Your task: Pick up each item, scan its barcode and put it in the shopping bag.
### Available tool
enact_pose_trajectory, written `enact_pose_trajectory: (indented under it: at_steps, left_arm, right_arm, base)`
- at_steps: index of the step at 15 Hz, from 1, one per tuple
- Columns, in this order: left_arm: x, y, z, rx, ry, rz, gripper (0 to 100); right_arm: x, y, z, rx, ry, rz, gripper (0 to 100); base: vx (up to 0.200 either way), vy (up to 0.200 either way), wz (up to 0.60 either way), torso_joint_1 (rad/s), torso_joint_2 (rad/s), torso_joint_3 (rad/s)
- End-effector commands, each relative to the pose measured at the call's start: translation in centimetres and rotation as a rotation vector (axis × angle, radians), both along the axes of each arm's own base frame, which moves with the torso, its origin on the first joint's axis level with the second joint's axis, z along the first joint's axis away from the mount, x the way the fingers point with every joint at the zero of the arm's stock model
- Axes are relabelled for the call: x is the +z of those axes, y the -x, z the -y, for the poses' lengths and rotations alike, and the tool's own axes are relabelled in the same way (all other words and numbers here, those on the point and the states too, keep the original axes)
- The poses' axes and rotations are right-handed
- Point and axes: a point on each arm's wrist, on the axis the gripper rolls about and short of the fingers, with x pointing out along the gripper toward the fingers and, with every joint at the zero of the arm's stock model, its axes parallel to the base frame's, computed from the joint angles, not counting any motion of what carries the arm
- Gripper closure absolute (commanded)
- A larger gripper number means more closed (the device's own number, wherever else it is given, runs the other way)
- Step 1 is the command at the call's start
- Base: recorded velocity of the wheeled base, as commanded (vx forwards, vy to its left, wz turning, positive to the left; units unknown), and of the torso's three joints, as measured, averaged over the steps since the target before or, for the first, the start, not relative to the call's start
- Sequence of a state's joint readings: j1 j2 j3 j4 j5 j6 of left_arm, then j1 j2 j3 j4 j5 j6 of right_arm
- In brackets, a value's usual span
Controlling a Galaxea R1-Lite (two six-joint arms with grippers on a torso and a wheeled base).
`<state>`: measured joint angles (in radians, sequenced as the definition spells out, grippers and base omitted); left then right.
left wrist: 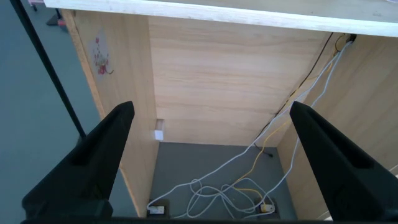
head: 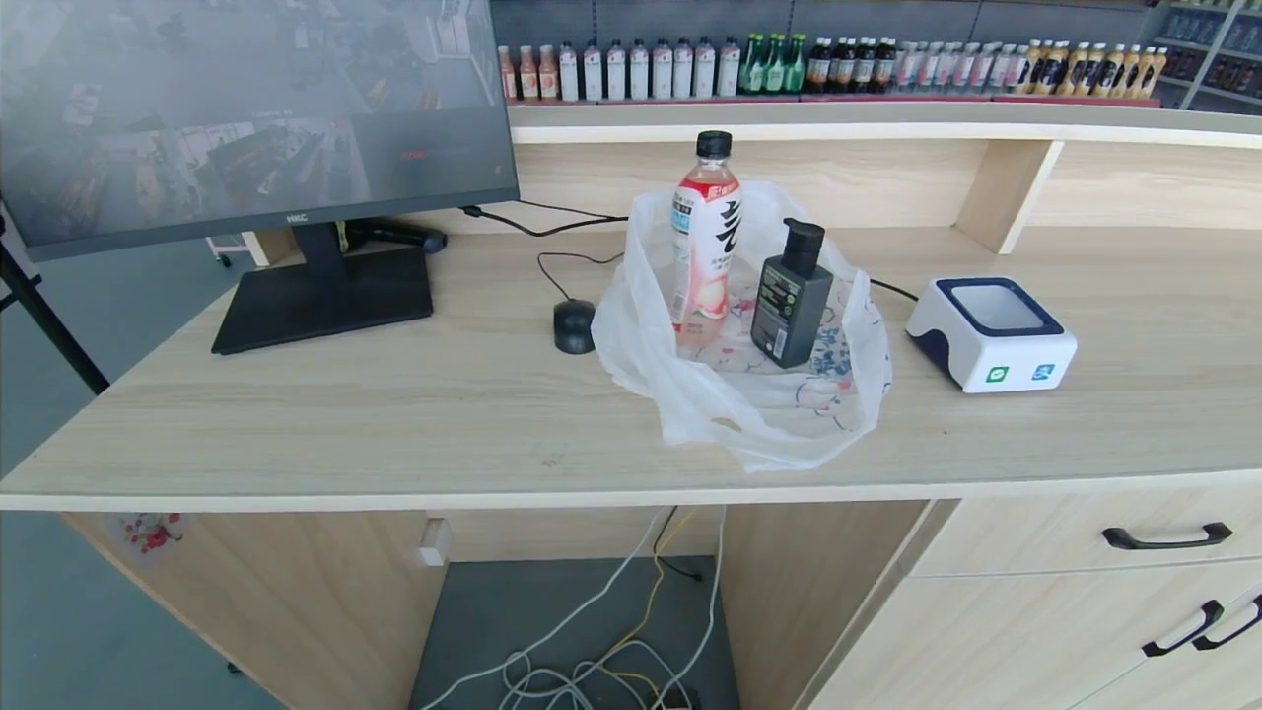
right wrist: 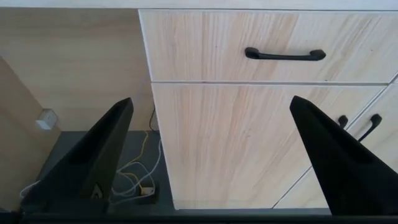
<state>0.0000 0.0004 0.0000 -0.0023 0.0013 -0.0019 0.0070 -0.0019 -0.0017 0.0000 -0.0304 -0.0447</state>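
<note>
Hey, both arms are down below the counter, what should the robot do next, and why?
Probably raise the right gripper toward the pump bottle. It and the left gripper are open and empty below the counter, and that bottle stands on the bag nearest the scanner.
</note>
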Motion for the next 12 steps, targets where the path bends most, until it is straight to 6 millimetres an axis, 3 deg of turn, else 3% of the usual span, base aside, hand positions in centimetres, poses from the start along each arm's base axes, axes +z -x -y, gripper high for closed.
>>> enact_pose_trajectory:
  at_steps: [1,12]
  left_arm:
    - [0.01,0.0,0.0,0.0,0.0,0.001,0]
    - [0.01,0.0,0.0,0.0,0.003,0.001,0]
  right_arm:
    - [0.0,-0.02,0.0,0.0,0.001,-0.002,0]
    - [0.0,-0.02,0.0,0.0,0.001,-0.002,0]
  base:
    - [0.0,-0.2,0.0,0.017,0.0,0.002]
    - [0.0,-0.2,0.0,0.003,0.0,0.001]
